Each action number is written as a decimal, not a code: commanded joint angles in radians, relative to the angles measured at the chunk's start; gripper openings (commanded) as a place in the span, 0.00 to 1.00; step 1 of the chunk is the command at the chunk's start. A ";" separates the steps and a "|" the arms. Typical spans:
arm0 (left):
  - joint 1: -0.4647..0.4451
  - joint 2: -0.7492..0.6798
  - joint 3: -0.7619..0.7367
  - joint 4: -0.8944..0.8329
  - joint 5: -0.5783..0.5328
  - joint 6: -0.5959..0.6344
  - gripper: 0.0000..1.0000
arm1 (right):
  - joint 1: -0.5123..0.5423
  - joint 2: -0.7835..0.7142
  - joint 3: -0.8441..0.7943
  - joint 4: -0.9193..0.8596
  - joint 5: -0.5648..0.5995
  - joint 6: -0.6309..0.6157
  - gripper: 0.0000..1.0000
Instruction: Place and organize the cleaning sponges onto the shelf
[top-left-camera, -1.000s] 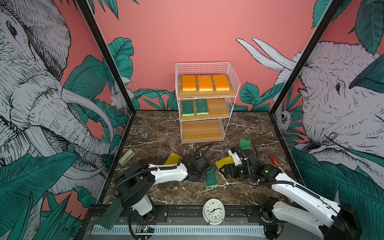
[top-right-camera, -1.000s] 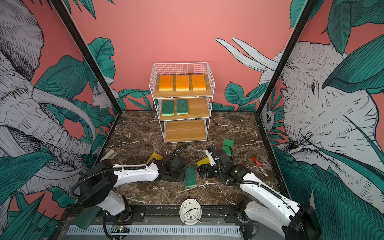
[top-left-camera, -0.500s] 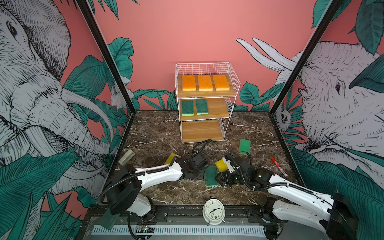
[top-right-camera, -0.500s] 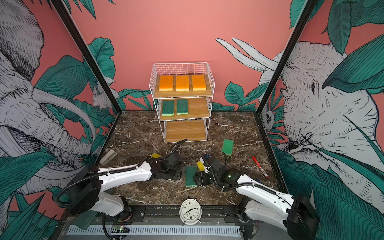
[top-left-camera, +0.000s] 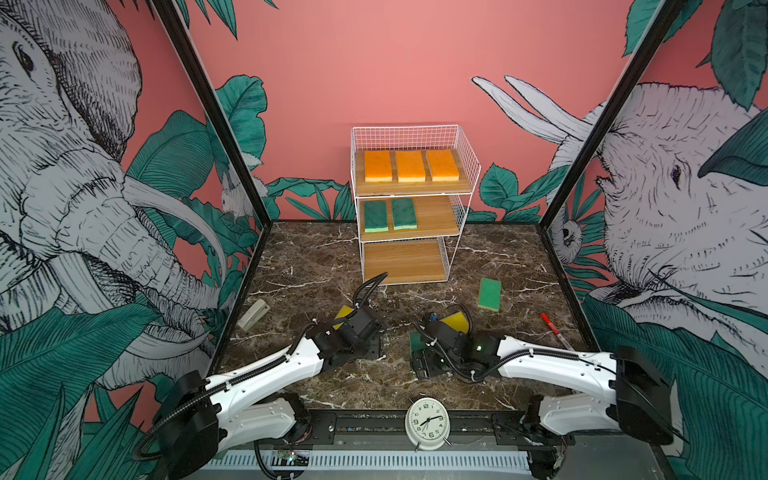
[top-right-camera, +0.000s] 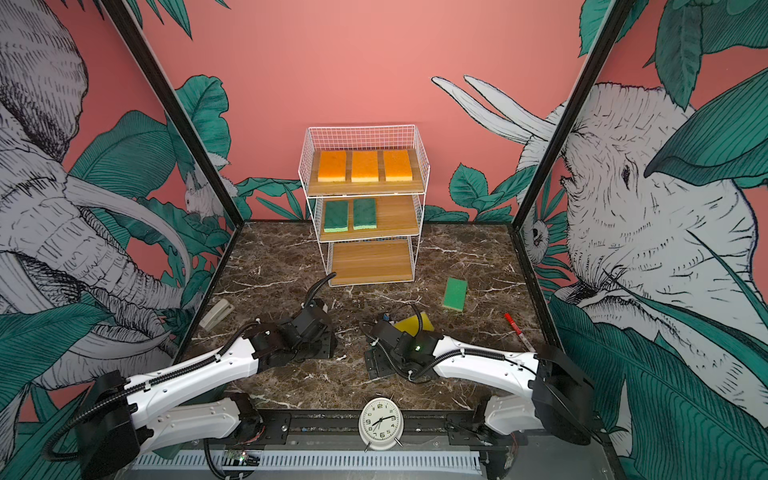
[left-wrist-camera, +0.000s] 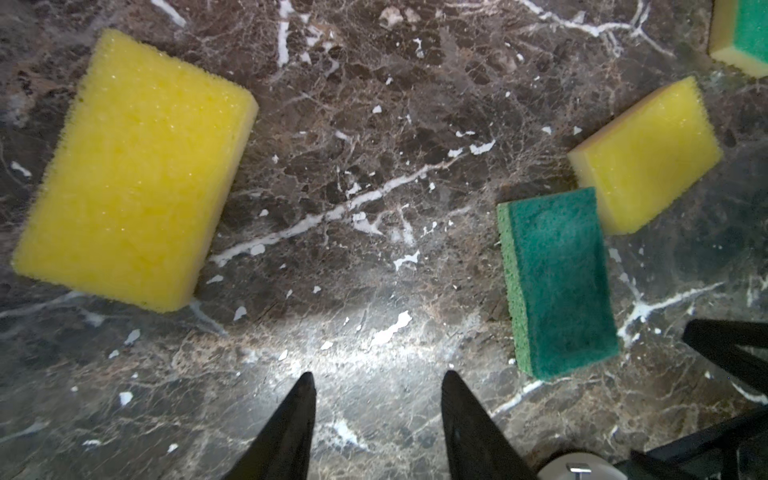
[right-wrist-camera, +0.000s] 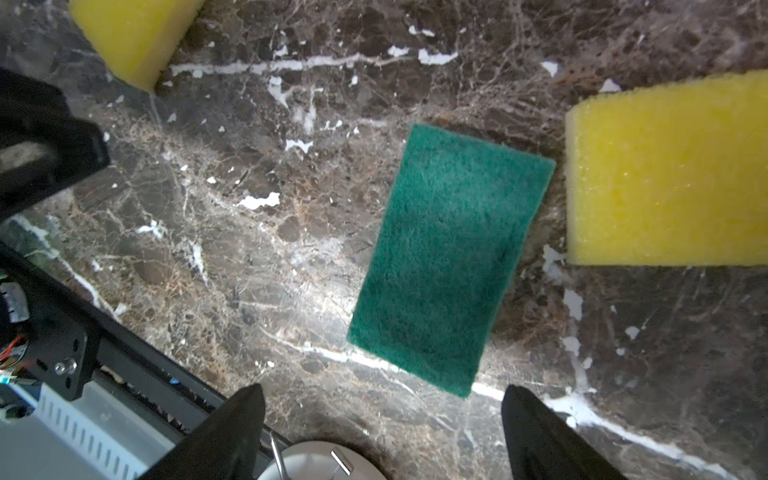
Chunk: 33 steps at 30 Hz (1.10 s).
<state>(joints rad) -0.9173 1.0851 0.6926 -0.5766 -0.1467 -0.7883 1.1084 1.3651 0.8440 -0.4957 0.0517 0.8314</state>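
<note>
The right claw (right-wrist-camera: 382, 388), wide open and empty, hovers by the dark green rectangular scouring sponge (right-wrist-camera: 449, 257) on the brown marble desk (right-wrist-camera: 249, 208), well apart from the white wire shelf (top-left-camera: 403, 259). The left claw (left-wrist-camera: 378, 374) is half open, empty. Skewed to the jaws, the sponge could get pinched by a corner and slip.

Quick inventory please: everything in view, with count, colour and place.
shelf: one, white wire with wooden boards, back middle of table
orange sponges: three, orange, top tier, side by side
green sponges on the shelf: two, dark green, middle tier
green sponges on the table: two, green, one right of shelf, one front middle
yellow sponges: two, yellow, table, flanking that front green one
pen: one, red, table's right side
grey block: one, pale grey, table's left side
clock: one, white, front rail
left claw, right claw: two, black, both open, empty
</note>
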 joint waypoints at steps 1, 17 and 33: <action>0.005 -0.067 -0.028 -0.034 -0.010 0.004 0.57 | 0.007 0.058 0.055 -0.132 0.069 0.052 0.99; 0.026 -0.235 -0.063 -0.086 -0.017 0.047 0.61 | 0.045 0.282 0.173 -0.206 0.080 0.135 0.99; 0.026 -0.301 -0.106 -0.080 -0.037 0.021 0.61 | -0.008 0.346 0.140 -0.138 0.005 0.120 0.99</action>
<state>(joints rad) -0.8993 0.8017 0.5983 -0.6415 -0.1589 -0.7513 1.1114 1.6920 0.9901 -0.6388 0.0666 0.9558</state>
